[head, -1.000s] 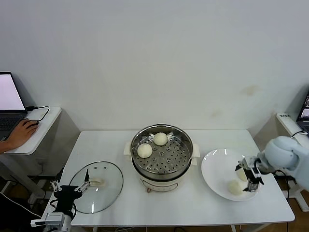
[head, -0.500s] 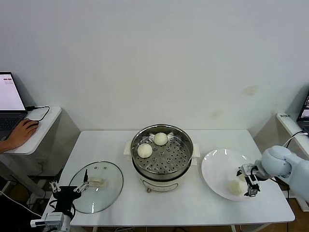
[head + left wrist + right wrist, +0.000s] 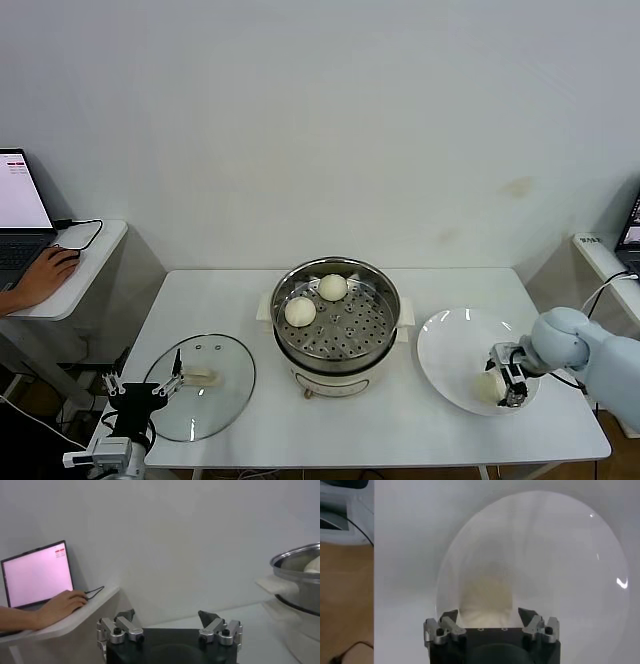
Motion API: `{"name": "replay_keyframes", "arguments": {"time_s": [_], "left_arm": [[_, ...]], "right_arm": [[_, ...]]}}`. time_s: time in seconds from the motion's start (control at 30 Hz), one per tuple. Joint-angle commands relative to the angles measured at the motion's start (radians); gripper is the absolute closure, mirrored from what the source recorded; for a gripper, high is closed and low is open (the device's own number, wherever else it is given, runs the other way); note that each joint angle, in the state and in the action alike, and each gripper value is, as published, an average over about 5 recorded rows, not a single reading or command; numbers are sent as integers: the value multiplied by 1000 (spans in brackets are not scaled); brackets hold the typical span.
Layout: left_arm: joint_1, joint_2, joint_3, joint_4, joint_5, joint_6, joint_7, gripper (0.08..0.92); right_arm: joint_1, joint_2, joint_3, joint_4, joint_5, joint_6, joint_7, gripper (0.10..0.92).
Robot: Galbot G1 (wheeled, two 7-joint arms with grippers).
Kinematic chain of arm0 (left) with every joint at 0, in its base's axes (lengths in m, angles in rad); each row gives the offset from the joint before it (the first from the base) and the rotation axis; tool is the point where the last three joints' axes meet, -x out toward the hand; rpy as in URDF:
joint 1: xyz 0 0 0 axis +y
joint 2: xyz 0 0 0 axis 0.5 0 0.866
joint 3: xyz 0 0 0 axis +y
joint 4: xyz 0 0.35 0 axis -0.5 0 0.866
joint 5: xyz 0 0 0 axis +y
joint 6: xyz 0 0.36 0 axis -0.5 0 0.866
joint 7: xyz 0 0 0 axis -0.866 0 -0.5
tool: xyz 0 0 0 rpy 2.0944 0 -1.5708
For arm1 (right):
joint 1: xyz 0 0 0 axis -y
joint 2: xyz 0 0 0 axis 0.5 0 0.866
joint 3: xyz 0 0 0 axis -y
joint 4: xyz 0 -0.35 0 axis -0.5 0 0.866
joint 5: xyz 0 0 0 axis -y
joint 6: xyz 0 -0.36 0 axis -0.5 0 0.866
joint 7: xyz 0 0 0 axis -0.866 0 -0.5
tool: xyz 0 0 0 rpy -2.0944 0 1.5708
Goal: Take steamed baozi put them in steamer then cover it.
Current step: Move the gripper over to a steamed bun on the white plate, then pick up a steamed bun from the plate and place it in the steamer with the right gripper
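Head view, left to right. Left hand is parked off the counter's front-left corner, at about 8 o'clock from the steamer. Its fingers are spread wide with nothing between them, clear in the left wrist view too.

Lid lies flat on the counter just beside that hand, at the steamer's 8 o'clock, handle up. So the left arm is the nearer one for covering later.

Steamer sits centre counter, uncovered. Two buns are on the perforated tray: one at its 9 o'clock, one at its 12 o'clock. The rest of the tray is bare.

Plate is at the steamer's 3 o'clock, close to it but not touching. I can make out only one bun on it, near the plate's 5 o'clock edge; a fourth isn't visible, possibly hidden by the arm.

Right hand is down on that bun, fingers straddling it. Right wrist view: bun sits dead ahead between the fingertips, centred, no offset to correct. The bun is round, so grasp axis doesn't matter. The fingers look partly closed around it, but I can't tell whether they've made firm contact yet.

Judgement: third bun pick in progress. Next move needs a finished squeeze, then a lift and carry toward 9 o'clock to the tray's free front half. Risk: soft dough squashing or sticking.
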Motion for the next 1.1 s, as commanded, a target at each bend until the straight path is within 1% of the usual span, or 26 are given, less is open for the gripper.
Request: {"name": "replay_keyframes", "arguments": {"time_s": [0.03, 0.37, 0.53, 0.8, 0.93, 1.1], "left_arm": [[-1, 3, -3, -5, -1, 1, 0, 177], [3, -2, -3, -13, -1, 1, 0, 177], [5, 3, -10, -23, -7, 1, 0, 177], [-1, 4, -2, -24, -9, 1, 0, 177], [-3, 5, 4, -28, -8, 1, 0, 177], [-2, 8, 3, -34, -9, 1, 0, 177]], "right_arm": [[-9, 14, 8, -13, 6, -3, -2, 332], [20, -5, 14, 3, 32, -4, -10, 443], [143, -47, -22, 30, 88, 0, -21, 485], [502, -66, -164, 42, 222, -3, -43, 470], [699, -16, -270, 38, 293, -8, -44, 466], [916, 109, -409, 49, 369, -12, -25, 465]]}}
